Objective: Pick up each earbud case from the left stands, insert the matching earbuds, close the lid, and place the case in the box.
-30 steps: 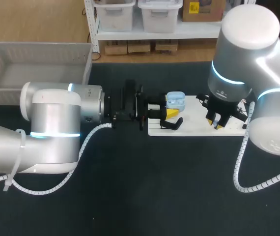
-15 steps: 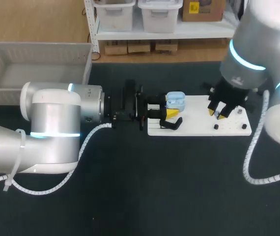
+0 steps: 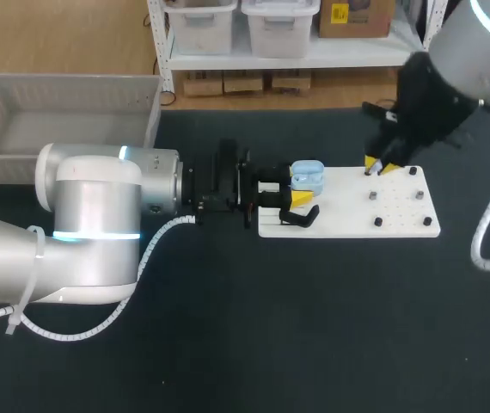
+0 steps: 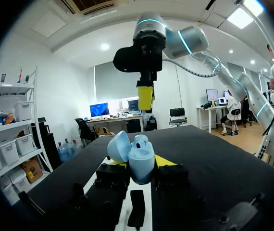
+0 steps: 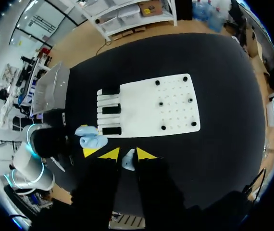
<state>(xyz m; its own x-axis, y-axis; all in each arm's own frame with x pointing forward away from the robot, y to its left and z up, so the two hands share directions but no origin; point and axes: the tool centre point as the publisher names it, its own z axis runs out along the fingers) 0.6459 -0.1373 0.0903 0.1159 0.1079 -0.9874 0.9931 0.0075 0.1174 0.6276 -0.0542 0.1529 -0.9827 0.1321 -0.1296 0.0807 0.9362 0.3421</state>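
A light blue earbud case with its lid open is held at the left end of the white board. My left gripper is shut on it. In the left wrist view the case sits between the yellow tips of the left gripper, hollow side up. My right gripper hangs above the board's far edge, and it shows high above the case as the right gripper. In the right wrist view, the right gripper is shut on a small pale earbud, with the case below and to one side.
Black stands line the board's left end, and small dark pegs dot its right half. A grey box stands at the table's back left, behind my left arm. Dark tabletop lies in front of the board.
My right gripper has risen off the board's right part and moved back toward its far edge. The left arm and the case have kept still.
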